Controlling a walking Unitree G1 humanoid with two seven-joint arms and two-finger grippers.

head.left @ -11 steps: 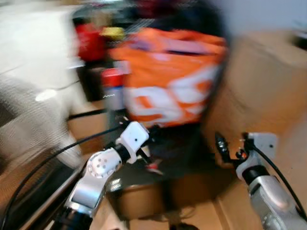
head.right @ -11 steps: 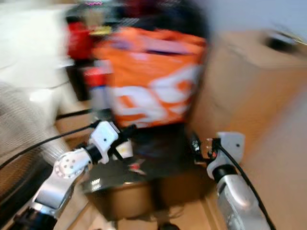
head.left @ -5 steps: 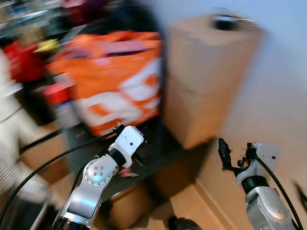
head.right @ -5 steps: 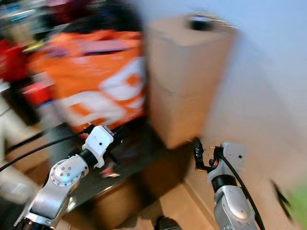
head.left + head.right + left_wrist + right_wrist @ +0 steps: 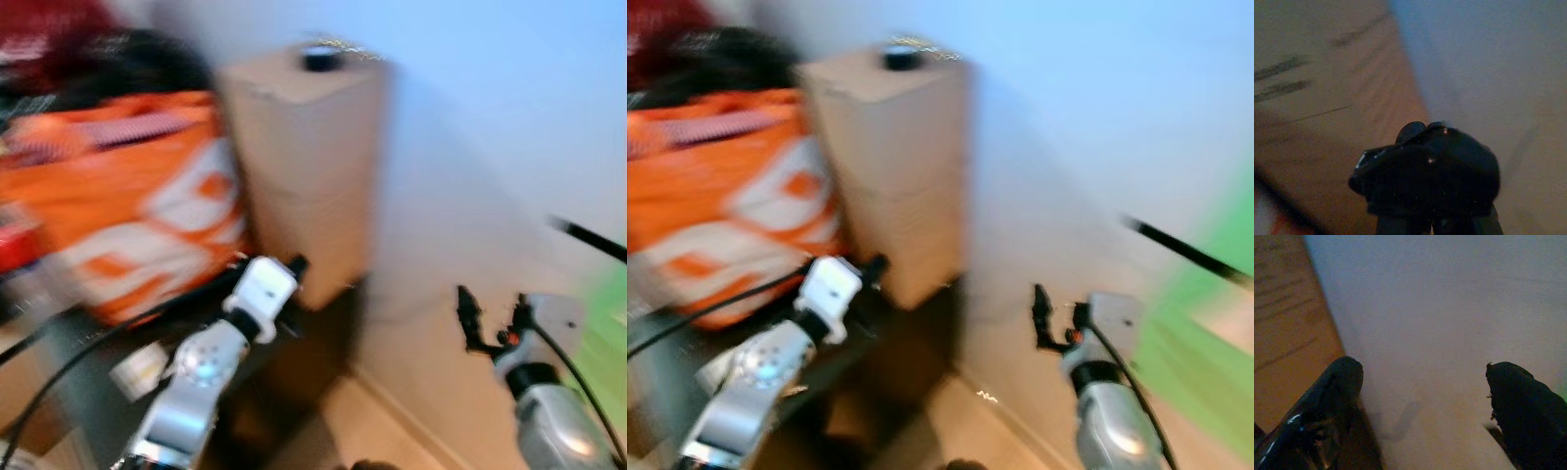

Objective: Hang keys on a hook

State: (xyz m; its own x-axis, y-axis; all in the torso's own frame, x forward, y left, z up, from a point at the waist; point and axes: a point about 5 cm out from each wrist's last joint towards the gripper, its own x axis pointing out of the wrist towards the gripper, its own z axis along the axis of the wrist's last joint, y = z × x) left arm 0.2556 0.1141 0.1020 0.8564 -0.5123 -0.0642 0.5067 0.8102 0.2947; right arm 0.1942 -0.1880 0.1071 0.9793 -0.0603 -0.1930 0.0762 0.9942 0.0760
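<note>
My left gripper [image 5: 294, 266] is held out in front of a tall cardboard box [image 5: 304, 166]. In the left wrist view its black fingers [image 5: 1425, 161] are pressed together into one dark lump, and blur hides whether anything is pinched between them. My right gripper [image 5: 490, 321] is raised close to a pale wall [image 5: 490, 147]. In the right wrist view it [image 5: 1422, 401] stands open with its fingers [image 5: 1327, 401] wide apart and only bare wall between them. All views are blurred by motion.
An orange bag with white lettering [image 5: 118, 225] sits at the left beside the box. A small dark object [image 5: 318, 59] lies on the box top. A thin black rod [image 5: 588, 237] and a green patch [image 5: 1205, 333] show at the right. Tan floor [image 5: 362, 421] lies below.
The whole picture has swung to the right: the orange bag has slid to the left edge and the box and wall have come to the middle. Both arms have moved along with it.
</note>
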